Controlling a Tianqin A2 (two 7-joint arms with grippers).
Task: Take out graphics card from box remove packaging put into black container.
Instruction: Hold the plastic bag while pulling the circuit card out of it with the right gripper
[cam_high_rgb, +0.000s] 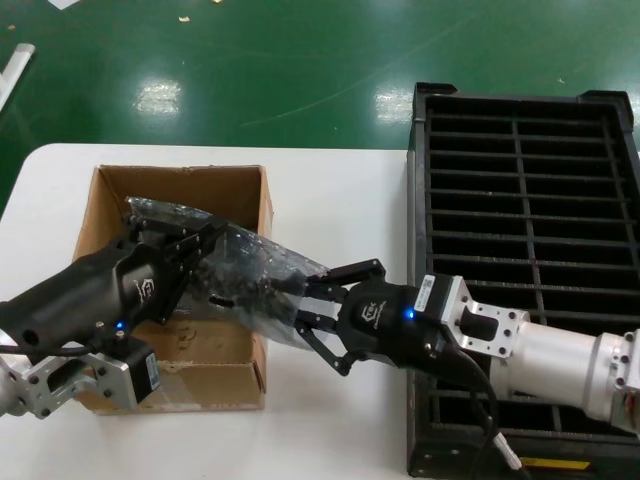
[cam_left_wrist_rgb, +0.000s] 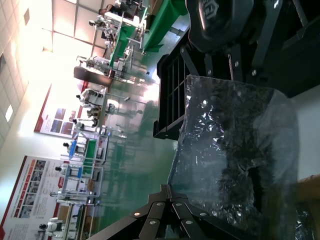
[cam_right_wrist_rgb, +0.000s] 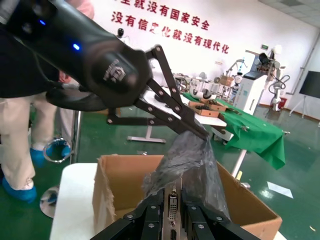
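Note:
The graphics card (cam_right_wrist_rgb: 172, 207) shows its silver bracket with a white port, sticking out of the crinkly grey packaging (cam_high_rgb: 255, 265). My right gripper (cam_high_rgb: 306, 300) is shut on that bracket end, just past the right wall of the brown box (cam_high_rgb: 100, 215). My left gripper (cam_high_rgb: 203, 243) is shut on the far end of the packaging (cam_left_wrist_rgb: 225, 145), over the box. The bagged card hangs tilted between the two grippers, above the box. The black container (cam_high_rgb: 418, 200) lies to the right with open slots. In the right wrist view the left gripper (cam_right_wrist_rgb: 202, 134) pinches the top of the packaging (cam_right_wrist_rgb: 192, 160).
The box (cam_right_wrist_rgb: 120, 185) rests on a white table (cam_high_rgb: 340, 200), with green floor beyond the far edge. My right arm crosses the near end of the black container (cam_left_wrist_rgb: 172, 95). A yellow label (cam_high_rgb: 555, 464) marks its near rim.

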